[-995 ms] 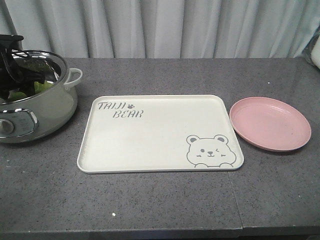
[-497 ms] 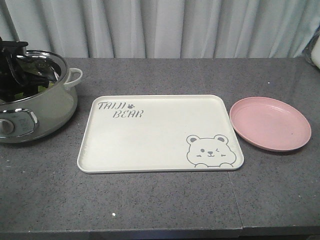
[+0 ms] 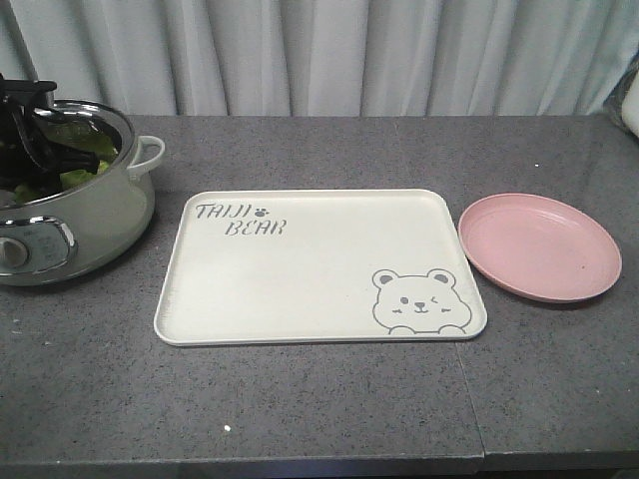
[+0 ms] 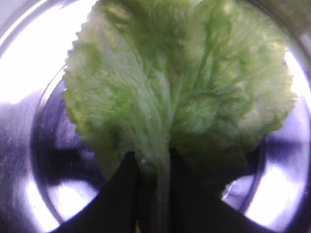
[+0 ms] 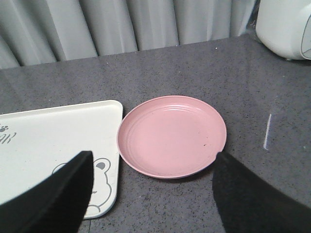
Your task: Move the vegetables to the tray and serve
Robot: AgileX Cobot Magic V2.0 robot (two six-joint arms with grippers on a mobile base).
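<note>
Left wrist view: the left hand (image 4: 154, 162) has its two dark fingers (image 4: 119, 199) drawn in close on either side of the pale rib of the lettuce leaf (image 4: 184, 82), pinching it at the stem end, at 6 o'clock in the frame. From there the leaf fans out towards 12 o'clock, ruffled and bright green. Behind it shines the metal inside of the pot (image 4: 29, 145). Whether the leaf touches the pot's floor I cannot tell.

From the front-facing view this hand is a dark shape inside the pot's chrome rim, with green showing beside it. The leaf is in the pot, not on the tray (image 3: 300, 269). The pot stands at the 9 o'clock end of the desk (image 3: 300, 409), pale-bodied, with a loop handle on its 3 o'clock side and a dial on its front.

The tray lies flat at 3 o'clock of the pot, near it but apart, with lettering in its 10 o'clock corner and a bear face in its 4 o'clock corner. A pink plate (image 3: 539, 246) sits just beside the tray at 3 o'clock, their edges meeting.

The right hand (image 5: 151, 160) hovers above the desk with its fingers spread wide and grips nothing. In its wrist view the plate shows between the fingers. A white appliance (image 5: 284, 26) stands at 1 o'clock in that view. A grey curtain (image 3: 349, 55) hangs along the desk's 12 o'clock edge.
</note>
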